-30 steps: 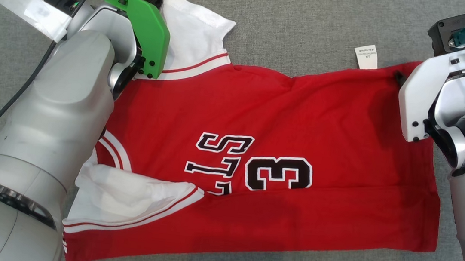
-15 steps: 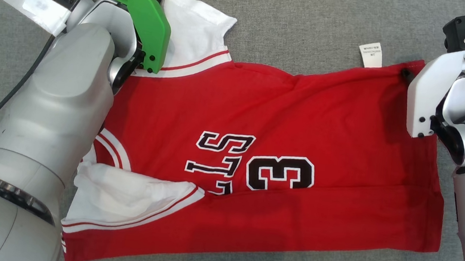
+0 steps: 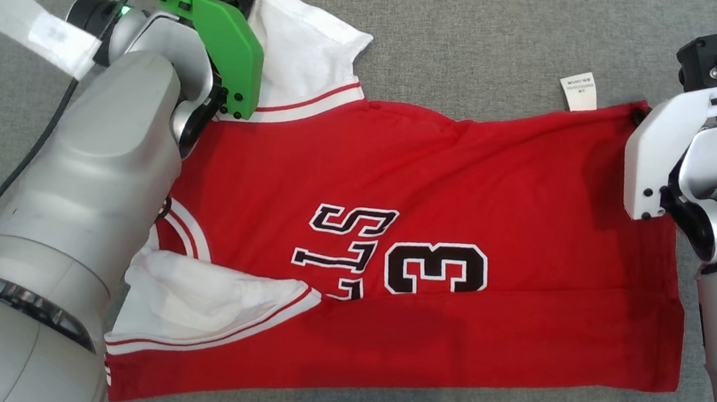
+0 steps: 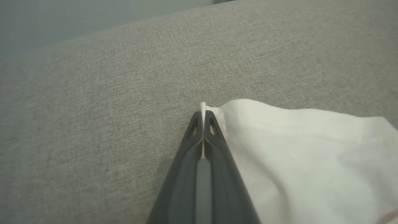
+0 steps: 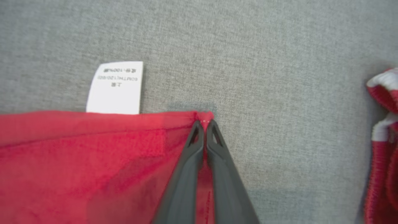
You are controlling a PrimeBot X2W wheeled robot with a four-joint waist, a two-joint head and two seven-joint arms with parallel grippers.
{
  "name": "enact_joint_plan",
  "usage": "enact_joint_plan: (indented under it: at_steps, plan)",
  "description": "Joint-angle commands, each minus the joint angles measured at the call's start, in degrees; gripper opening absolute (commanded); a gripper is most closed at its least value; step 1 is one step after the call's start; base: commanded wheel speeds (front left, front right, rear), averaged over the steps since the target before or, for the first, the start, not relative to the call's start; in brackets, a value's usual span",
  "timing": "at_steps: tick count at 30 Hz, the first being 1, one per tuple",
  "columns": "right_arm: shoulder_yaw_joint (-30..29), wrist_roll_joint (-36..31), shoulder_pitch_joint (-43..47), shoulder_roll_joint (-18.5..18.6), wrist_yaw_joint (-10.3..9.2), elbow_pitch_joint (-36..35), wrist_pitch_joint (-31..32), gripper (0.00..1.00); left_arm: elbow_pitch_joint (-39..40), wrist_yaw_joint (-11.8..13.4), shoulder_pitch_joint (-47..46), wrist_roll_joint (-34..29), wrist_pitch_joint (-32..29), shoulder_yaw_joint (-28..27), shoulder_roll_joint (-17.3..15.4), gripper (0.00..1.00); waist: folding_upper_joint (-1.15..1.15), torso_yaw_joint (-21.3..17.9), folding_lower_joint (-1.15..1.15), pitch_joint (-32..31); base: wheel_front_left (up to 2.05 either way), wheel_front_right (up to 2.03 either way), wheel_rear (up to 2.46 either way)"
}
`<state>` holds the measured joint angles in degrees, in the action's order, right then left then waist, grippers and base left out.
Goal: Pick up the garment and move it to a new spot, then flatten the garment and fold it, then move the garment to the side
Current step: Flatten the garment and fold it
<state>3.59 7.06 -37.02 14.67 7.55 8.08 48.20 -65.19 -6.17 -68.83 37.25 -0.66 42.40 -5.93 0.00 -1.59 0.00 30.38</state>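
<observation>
Head view, red garment point(image 3: 499, 196) flat, left gripper point(image 4: 203, 115) pinching white sleeve point(image 4: 295, 140), right gripper point(image 5: 205, 123) pinching corner point(image 5: 205, 116)

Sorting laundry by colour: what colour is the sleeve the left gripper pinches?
The sleeve is white with a thin red stripe, best seen in the head view.

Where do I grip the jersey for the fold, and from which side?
The jersey's two far corners, lying flat: white sleeve tip, where the left hand is shut, and red hem corner beside the label, where the right hand is. Come low from the near side.
</observation>
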Motion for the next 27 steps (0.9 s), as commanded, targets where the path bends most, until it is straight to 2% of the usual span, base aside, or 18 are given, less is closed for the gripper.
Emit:
enact_joint_plan:
  at_steps: [1,7,12,17,19,23,27]
  plan:
    - [-0.3,0.3,1.4,0.4,-0.13,0.7,-0.3,0.0,-0.3,0.6,0.9,0.7,0.8,-0.5,-0.2,0.0,0.0,0.4,0.0,-0.6,0.0,0.0,0.0]
    - [-2.3,1.3,3.2,0.3,-0.12,-0.3,-4.3,0.0,1.9,1.8,2.3,3.1,10.0,-3.6,0.5,0.0,0.0,2.3,0.0,-2.6,0.0,0.0,0.0]
    - [-3.0,1.3,5.6,0.7,-0.11,-1.1,-9.0,0.0,5.7,2.3,5.5,4.3,14.6,-5.5,-0.4,0.0,0.0,3.9,0.0,-5.2,0.0,0.0,0.0]
    - [-3.6,0.6,7.8,1.1,-0.11,-0.9,-12.6,0.0,13.2,4.6,10.8,3.5,15.9,-7.8,-2.6,0.0,0.0,5.3,0.0,-7.9,0.0,0.0,0.0]
    - [-3.9,0.6,9.0,1.1,-0.11,0.2,-13.7,0.0,19.2,6.3,14.6,3.0,15.8,-9.9,-3.8,0.0,0.0,6.0,0.0,-9.5,0.0,0.0,0.0]
    - [-3.9,1.7,10.7,1.0,-0.11,1.1,-14.1,0.0,27.1,8.0,20.3,2.8,15.9,-11.9,-4.3,0.0,0.0,6.9,0.0,-11.4,0.0,0.0,0.0]
    - [-2.9,2.5,12.9,2.0,-0.11,0.8,-14.0,0.0,34.9,9.8,27.5,2.7,15.7,-11.6,-5.3,0.0,0.0,7.5,0.0,-13.2,0.0,0.0,0.0]
